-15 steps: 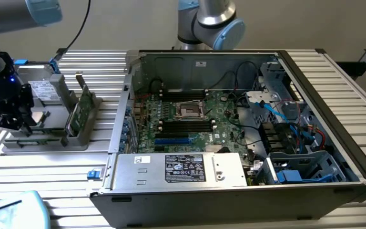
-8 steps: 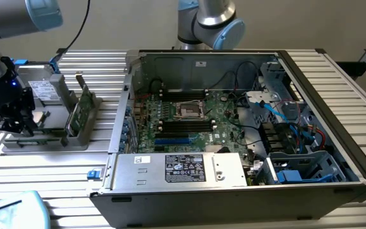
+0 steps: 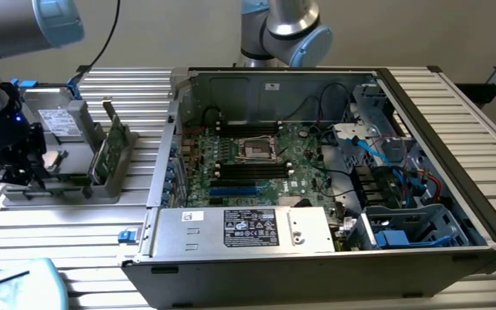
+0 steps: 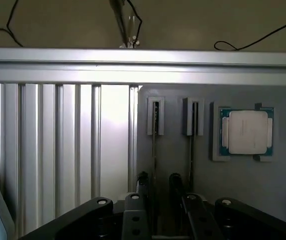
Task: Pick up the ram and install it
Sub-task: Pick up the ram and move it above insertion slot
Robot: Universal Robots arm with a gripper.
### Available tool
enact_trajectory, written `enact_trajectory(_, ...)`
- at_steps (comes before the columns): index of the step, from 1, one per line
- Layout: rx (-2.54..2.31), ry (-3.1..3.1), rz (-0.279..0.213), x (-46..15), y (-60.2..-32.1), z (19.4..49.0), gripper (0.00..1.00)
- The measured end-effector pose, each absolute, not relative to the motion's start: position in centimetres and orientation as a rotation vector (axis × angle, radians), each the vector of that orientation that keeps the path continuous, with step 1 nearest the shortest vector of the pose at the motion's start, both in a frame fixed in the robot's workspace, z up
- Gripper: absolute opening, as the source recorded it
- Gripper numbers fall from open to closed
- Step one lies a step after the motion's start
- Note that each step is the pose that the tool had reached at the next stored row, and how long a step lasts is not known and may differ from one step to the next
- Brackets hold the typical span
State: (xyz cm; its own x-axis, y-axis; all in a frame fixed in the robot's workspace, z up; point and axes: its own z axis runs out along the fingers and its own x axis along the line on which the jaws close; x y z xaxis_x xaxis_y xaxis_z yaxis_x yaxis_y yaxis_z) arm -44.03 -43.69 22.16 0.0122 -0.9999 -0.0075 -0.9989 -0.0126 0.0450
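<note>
In the wrist view the ram [image 4: 153,145] shows edge-on as a thin stick, standing in a slotted post of the grey holder [image 4: 282,200]. My gripper [image 4: 158,186] is low over it and open. Its two dark fingers [image 4: 143,184] straddle the ram's near end with a gap between them. The ram lies closer to one finger, and I cannot tell if it touches. A second thin stick [image 4: 191,150] stands in the neighbouring slot, outside the fingers. In the exterior view my gripper [image 3: 15,171] hangs over the holder [image 3: 101,194] at that view's left.
A square silver processor [image 4: 245,131] lies in the holder beside the sticks. A taller green card with a metal bracket [image 3: 110,145] stands in the holder. The open computer case [image 3: 454,194] lies to the exterior view's right, with motherboard slots [image 3: 248,169] and power supply [image 3: 248,229].
</note>
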Motion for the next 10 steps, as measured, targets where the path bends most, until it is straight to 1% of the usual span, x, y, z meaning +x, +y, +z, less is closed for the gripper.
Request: enact_trajectory(10, 2.274, -2.134, -0.048, -44.03, -44.12, 21.11, 0.31)
